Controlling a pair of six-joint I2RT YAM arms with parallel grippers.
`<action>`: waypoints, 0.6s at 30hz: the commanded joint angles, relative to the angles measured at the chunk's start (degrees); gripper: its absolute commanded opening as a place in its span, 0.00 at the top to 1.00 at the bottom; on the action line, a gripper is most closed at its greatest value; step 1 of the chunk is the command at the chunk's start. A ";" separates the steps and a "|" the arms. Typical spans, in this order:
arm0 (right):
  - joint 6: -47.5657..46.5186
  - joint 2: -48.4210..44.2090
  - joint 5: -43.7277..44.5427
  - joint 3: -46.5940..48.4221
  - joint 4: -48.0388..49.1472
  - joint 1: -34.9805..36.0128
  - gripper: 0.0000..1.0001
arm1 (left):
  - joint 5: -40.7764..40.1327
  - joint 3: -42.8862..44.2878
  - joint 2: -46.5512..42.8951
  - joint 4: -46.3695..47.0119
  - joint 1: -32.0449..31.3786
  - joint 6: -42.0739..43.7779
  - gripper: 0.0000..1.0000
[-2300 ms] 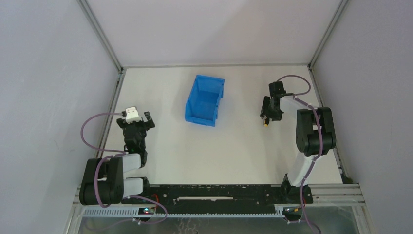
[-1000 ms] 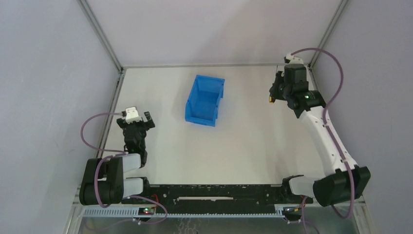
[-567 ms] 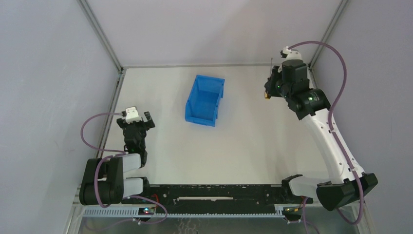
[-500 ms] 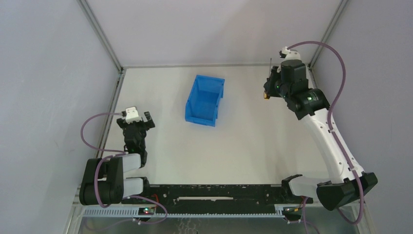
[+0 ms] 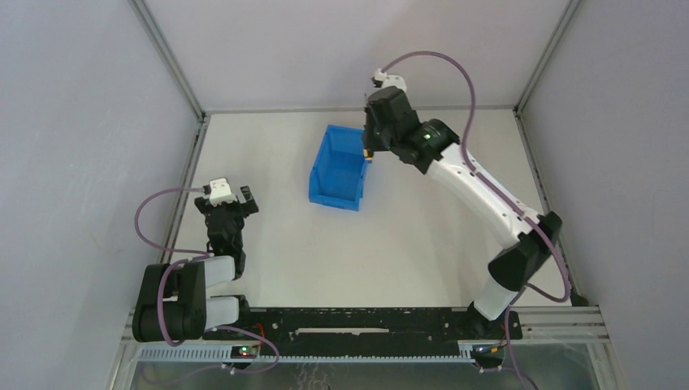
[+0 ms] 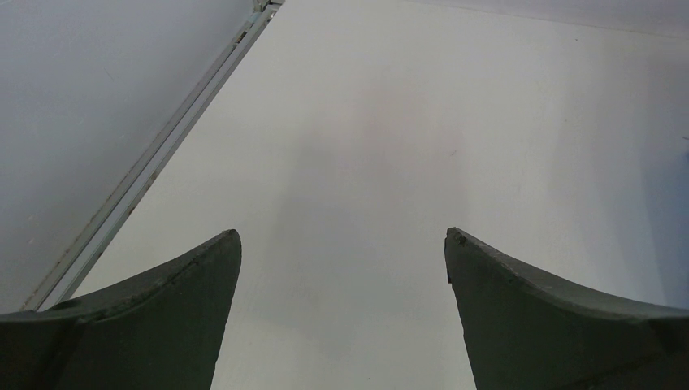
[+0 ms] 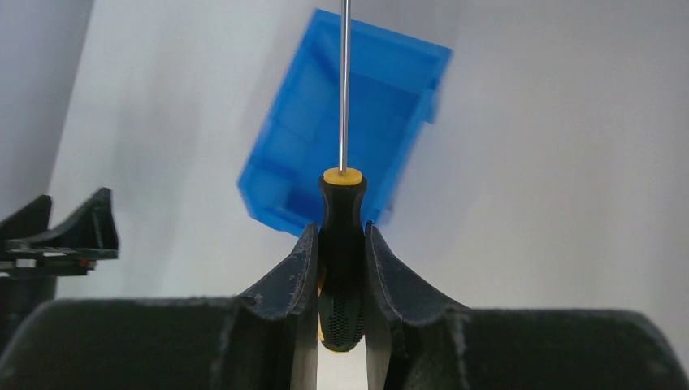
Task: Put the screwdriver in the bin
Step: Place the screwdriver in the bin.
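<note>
Just below the right claw (image 5: 368, 149) sits the bin (image 5: 334, 197). Half a second earlier that claw hung well off to the bin's right, near the far right corner of the table (image 5: 406, 244). The right arm (image 5: 479, 187) has since swung leftward across the table, while the bin has not moved. The bin is blue, rectangular and open-topped, and in the top view its right rim lies under the claw. The claw is clenched on the screwdriver (image 7: 342, 215): the black handle is pinched between the two fingers (image 7: 296, 268), the orange-yellow collar sits just clear of their tips, and the thin metal shaft runs straight on ahead of the claw. The right wrist view shows that shaft crossing the bin's open inside, the bin slightly blurred there. From the top, only a speck of orange at the claw shows of the tool. The left claw (image 5: 225, 203) stays well apart to the left, and its own wrist view shows its jaws spread wide over bare table.
</note>
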 commanded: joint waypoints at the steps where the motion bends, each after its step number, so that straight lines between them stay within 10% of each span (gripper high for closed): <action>1: 2.91 5.12 2.76 9.26 -0.11 2.87 0.87 | -0.54 2.07 -0.13 1.24 -0.26 -0.26 0.00; 18: 6.26 19.48 4.68 15.28 3.29 5.06 0.87 | -0.57 2.08 -0.18 1.24 -0.20 -0.26 0.00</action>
